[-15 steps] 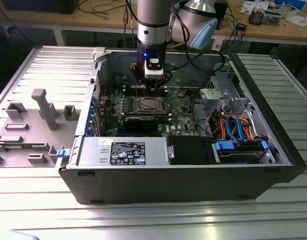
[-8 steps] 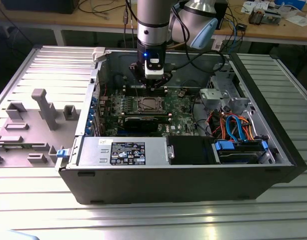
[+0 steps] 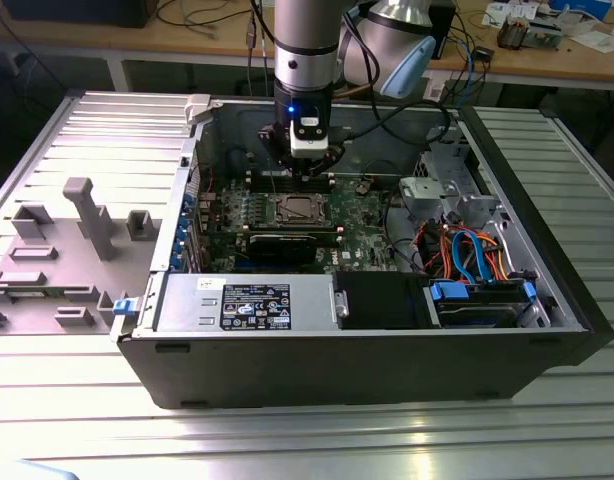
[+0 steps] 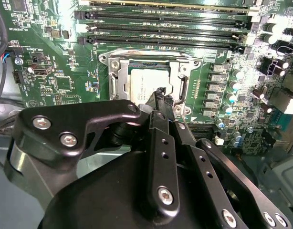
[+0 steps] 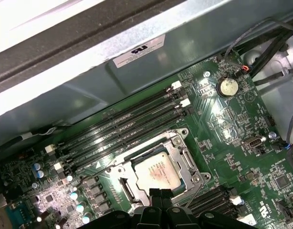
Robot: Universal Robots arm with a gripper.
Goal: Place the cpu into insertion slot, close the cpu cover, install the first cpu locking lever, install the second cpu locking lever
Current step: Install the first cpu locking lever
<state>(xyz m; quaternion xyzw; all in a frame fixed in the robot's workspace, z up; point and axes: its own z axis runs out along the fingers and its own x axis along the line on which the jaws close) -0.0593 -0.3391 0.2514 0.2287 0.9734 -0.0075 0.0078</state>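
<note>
green motherboard [image 5: 232, 124] carries the seated cpu [image 5: 157, 172] close by the hand [image 5: 156, 193], which is pinched shut on nothing.

Arm [image 3: 305, 50]: one is reaching down into the case;
Gripper [image 5: 161, 194]: one is hanging over the board; two fingers [image 5: 155, 195] are showing in the first wrist view;
Computer case [image 3: 387, 370]: one is lying open on the table;
Green board [image 5: 242, 143]: one is lying inside the case;
Chip [image 5: 157, 171]: one is sitting inside the frame;
Metal frame [image 5: 182, 155]: one is lying around the chip;
Memory slots [image 5: 122, 121]: four are running side by side;
Coin battery [image 5: 227, 87]: one is sitting on the board;
Power supply [image 3: 247, 305]: one grey box is sitting along the case's near wall;
White label [image 5: 138, 51]: one is sticking to the case wall
</note>
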